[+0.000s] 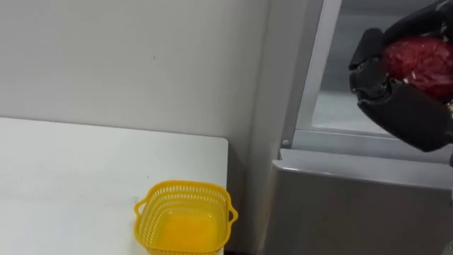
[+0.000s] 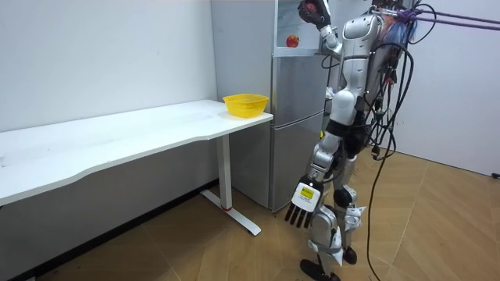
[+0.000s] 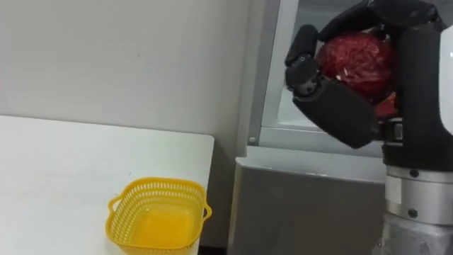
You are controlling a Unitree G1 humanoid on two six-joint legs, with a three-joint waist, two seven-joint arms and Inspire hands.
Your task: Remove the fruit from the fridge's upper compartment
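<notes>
The red fruit (image 3: 357, 60) sits clasped in the right hand (image 3: 336, 106), which is raised in front of the open upper compartment (image 3: 301, 99) of the fridge (image 3: 304, 205). Dark fingers (image 3: 304, 53) curl over the fruit's top and left side, and the heavier part of the hand lies under it, so only its rough red face shows between them. The fruit looks roundish, and with so much of it covered I cannot tell its long axis or which way it points. In the room view a second small red thing (image 2: 292, 40) rests on the shelf inside that compartment, just beside the raised hand. Down to the left, a yellow mesh basket (image 3: 159, 184) stands upright near the corner of the white surface (image 3: 64, 163), close to the fridge, its yellow bottom bare. The robot stands facing the fridge, its left hand (image 2: 301, 209) hanging low at its side with straight fingers.
</notes>
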